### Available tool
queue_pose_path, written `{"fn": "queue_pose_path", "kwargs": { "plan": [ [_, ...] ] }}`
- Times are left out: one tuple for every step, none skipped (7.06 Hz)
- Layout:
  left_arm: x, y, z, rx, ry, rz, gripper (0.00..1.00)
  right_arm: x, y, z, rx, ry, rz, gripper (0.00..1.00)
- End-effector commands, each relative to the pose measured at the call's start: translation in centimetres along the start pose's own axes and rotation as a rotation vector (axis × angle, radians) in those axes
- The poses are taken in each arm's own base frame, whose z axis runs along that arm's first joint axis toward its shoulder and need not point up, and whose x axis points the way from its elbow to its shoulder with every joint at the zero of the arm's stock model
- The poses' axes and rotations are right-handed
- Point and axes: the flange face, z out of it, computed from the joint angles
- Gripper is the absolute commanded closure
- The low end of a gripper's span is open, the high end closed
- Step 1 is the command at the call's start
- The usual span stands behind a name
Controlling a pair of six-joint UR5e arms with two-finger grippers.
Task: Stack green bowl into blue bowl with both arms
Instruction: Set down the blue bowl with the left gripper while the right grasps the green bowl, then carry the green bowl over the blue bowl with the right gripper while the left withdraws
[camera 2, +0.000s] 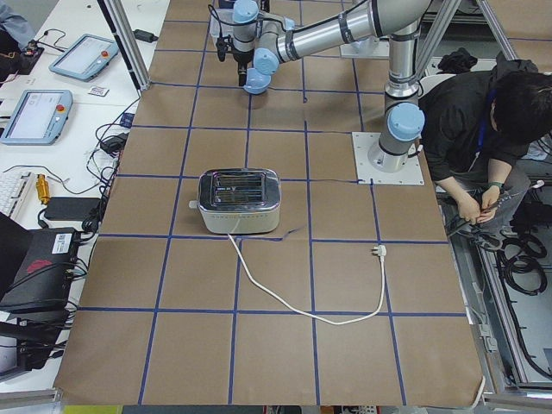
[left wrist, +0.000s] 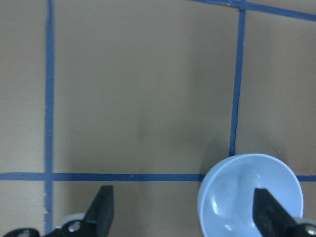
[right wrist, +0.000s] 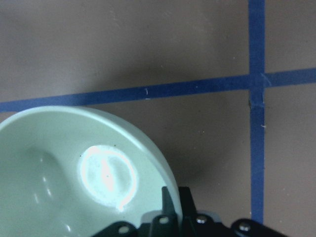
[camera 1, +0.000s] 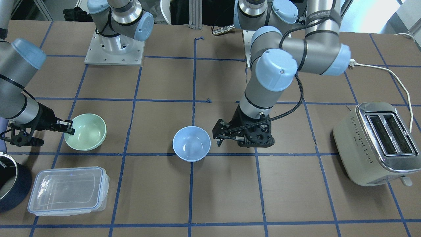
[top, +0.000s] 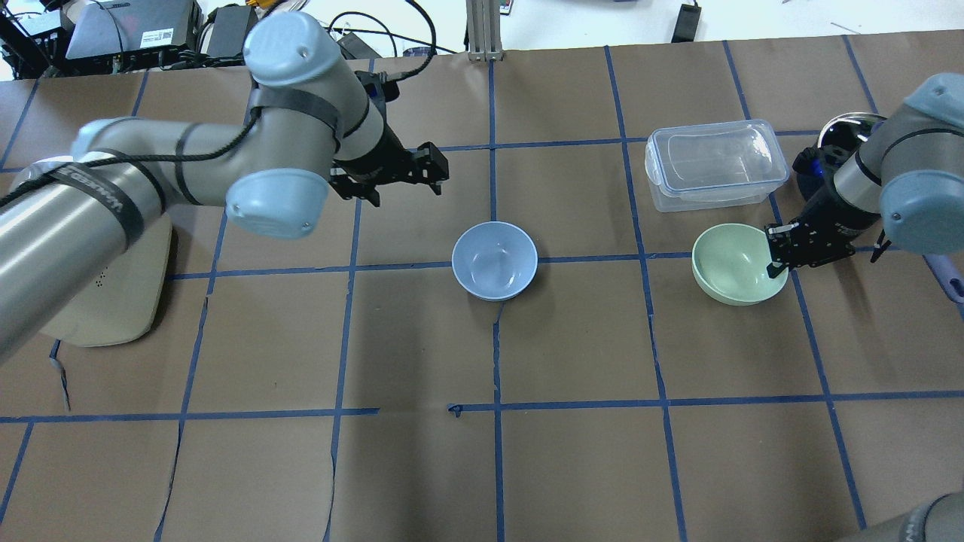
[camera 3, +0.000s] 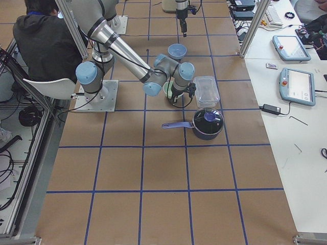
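The right hand [top: 778, 260] is gripping the green bowl [camera 1: 87, 131] at its rim. In the right wrist view its fingers [right wrist: 173, 202] are pressing closely together on the rim, one inside the bowl and one outside. I cannot tell if the bowl is resting fully on the counter [camera 1: 223, 197] or is a little lifted. It is staying on the robot's right part of the counter, just beside the clear plastic container [camera 1: 67, 191] and near the dark pot [camera 1: 10, 184].

The blue bowl [camera 1: 191, 143] is sitting upright near the middle of the counter, on a crossing of the blue tape lines, and well apart from the green bowl. The left hand [left wrist: 182, 190] is hanging just beside the blue bowl without touching it. Its fingers are standing wide open and are holding nothing. In the left wrist view one finger is partly covering the bowl's edge.

A toaster [camera 1: 375, 141] is standing on the robot's left end of the counter.
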Motion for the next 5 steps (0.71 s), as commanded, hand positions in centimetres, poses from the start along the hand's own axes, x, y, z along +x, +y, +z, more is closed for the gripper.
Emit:
{"fn": "queue_pose_path", "kwargs": {
  "plan": [
    [-4.0, 1.3, -9.5, -0.054, -0.077, 0.094, 0.00, -1.9, -1.4, -5.4, 0.004, -0.059, 0.001, 1.00],
    [-4.1, 3.4, -13.4, -0.027, -0.121, 0.098, 0.00, -4.7, -2.4, -8.0, 0.015, -0.063, 0.021, 1.00],
    [-4.0, 5.4, -15.7, -0.006, -0.126, 0.104, 0.00, -9.2, -3.0, -9.8, 0.044, -0.043, 0.044, 1.00],
    [-4.7, 5.9, -16.8, 0.015, -0.122, 0.084, 0.00, -13.8, -2.9, -10.1, 0.063, -0.031, 0.063, 1.00],
    [-5.0, 5.9, -16.8, 0.013, -0.131, 0.079, 0.00, -18.9, -2.5, -10.0, 0.101, -0.009, 0.063, 1.00]
  ]
}}
